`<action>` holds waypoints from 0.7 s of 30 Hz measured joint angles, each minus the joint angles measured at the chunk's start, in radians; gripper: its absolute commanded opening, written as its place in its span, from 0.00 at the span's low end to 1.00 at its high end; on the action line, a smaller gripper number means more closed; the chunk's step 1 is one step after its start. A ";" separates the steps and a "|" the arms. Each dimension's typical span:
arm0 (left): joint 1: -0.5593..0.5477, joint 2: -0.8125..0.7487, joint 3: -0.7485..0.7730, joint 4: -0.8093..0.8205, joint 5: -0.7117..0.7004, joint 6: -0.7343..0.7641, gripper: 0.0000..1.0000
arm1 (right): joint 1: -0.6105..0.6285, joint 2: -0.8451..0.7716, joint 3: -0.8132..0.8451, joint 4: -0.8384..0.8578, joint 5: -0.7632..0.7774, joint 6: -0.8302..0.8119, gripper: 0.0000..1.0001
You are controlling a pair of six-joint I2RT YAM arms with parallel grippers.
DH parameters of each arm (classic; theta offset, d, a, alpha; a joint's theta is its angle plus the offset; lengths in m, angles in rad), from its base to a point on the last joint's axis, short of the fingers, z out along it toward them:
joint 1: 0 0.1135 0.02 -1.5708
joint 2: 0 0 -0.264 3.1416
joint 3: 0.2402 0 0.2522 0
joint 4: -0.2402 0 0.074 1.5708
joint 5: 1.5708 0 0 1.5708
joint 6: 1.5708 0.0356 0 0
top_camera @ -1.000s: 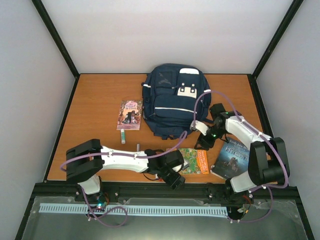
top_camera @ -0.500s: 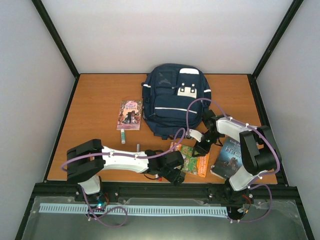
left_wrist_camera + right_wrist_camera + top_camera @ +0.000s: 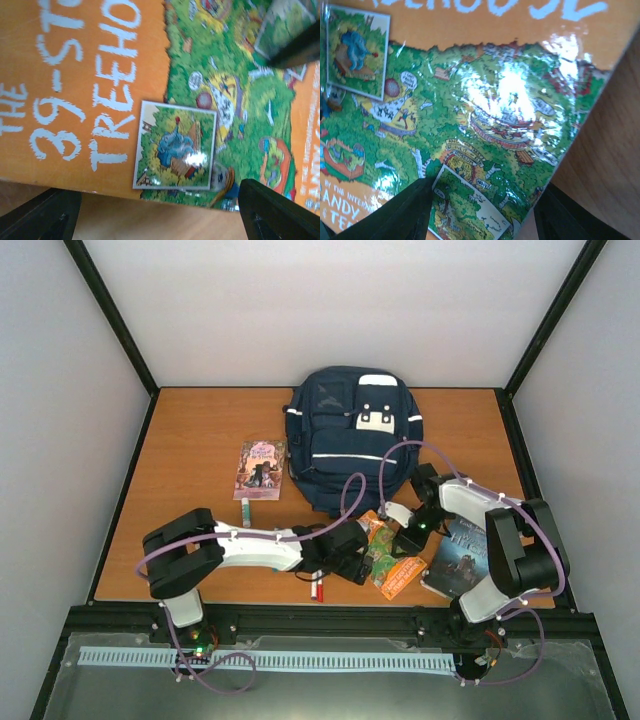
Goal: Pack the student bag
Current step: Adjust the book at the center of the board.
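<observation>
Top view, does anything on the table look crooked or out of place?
Yes: the orange treehouse book sits skewed between the left tool and right tool, one corner pointing toward the front edge of the table, while the pink book lies roughly square.

Top view: high, looking down on table (image 3: pixel 200 430). Both wrist views: close over orange book (image 3: pixel 90 100).

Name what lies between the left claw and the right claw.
The orange-and-green Treehouse book lies between the left claw and the right claw, as the top view shows. Its cover also fills both wrist views.
</observation>
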 measured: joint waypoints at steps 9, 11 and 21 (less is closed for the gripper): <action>0.077 0.095 0.087 0.068 -0.023 0.008 0.90 | -0.038 -0.024 -0.013 -0.084 0.013 -0.050 0.63; 0.098 0.107 0.089 0.107 -0.014 0.008 0.90 | -0.038 -0.026 -0.018 -0.121 -0.007 -0.068 0.63; 0.119 0.048 0.124 0.084 -0.003 0.008 0.99 | -0.167 -0.104 0.006 -0.211 -0.032 -0.111 0.67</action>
